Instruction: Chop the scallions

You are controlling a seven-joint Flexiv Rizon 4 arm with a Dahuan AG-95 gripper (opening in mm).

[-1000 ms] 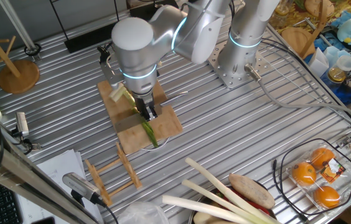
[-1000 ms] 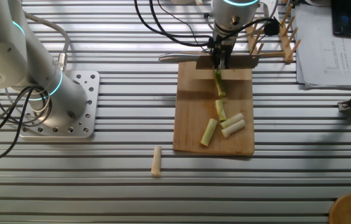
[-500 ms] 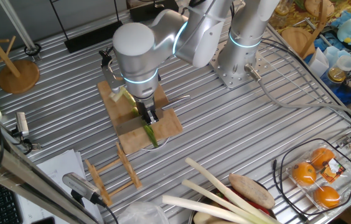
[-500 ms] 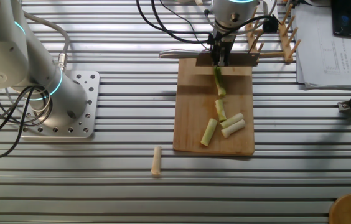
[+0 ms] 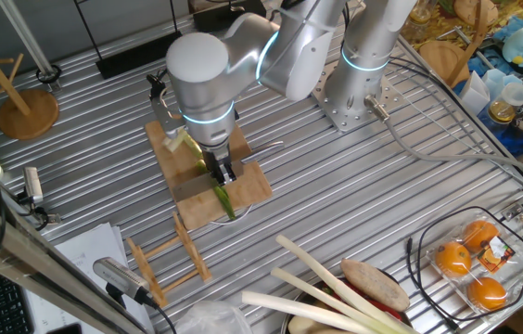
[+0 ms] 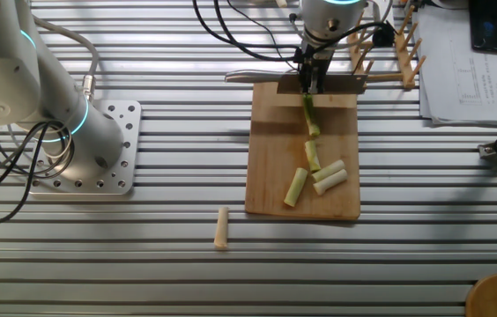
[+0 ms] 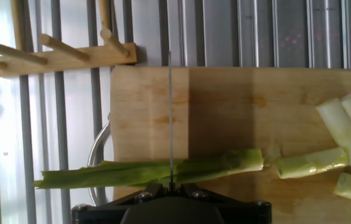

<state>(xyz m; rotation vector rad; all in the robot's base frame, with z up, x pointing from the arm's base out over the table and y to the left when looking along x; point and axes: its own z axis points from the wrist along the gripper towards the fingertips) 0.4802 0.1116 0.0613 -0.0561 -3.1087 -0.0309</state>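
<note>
Little has changed: the knife (image 6: pixel 341 84) slid a bit further along the scallions (image 7: pixel 163 173), toward the leafy end, then stopped. The fingers (image 6: pixel 305 79) are closed on the knife, so another cut looks likely next.

The arm reaches out from its base, wrist bent straight down over the cutting board (image 6: pixel 303 158). Its pincer (image 6: pixel 311 82) points at the board's far end, fingers clamped on a knife (image 6: pixel 266 79).
</note>
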